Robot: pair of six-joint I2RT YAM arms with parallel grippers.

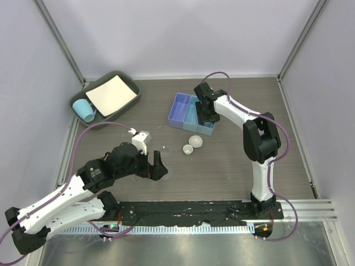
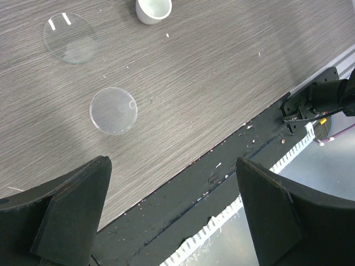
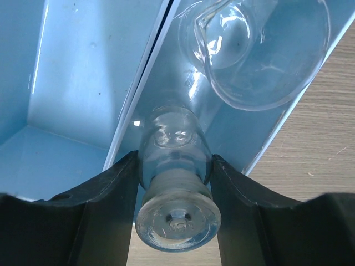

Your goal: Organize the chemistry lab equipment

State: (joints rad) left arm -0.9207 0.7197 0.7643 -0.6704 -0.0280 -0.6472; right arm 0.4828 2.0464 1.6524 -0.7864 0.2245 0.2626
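My right gripper (image 3: 175, 166) is shut on a small clear stoppered flask (image 3: 176, 194), held over the right compartment of the light-blue divided box (image 3: 77, 83). A clear beaker (image 3: 260, 50) stands upright in that compartment. From above, the right gripper (image 1: 206, 117) hangs over the box (image 1: 180, 111). Two round whitish dishes (image 1: 195, 142) sit on the table just in front of the box. My left gripper (image 2: 172, 163) is open and holds nothing, hovering near the table's front edge. Two flat clear round glasses (image 2: 113, 110) and a white dish (image 2: 153, 9) lie beyond it.
A grey tray (image 1: 119, 77) at the back left holds a white sheet (image 1: 111, 95) and a light-blue cup (image 1: 84, 110). A black strip (image 1: 188, 210) runs along the table's near edge. Walls close in the left, back and right sides.
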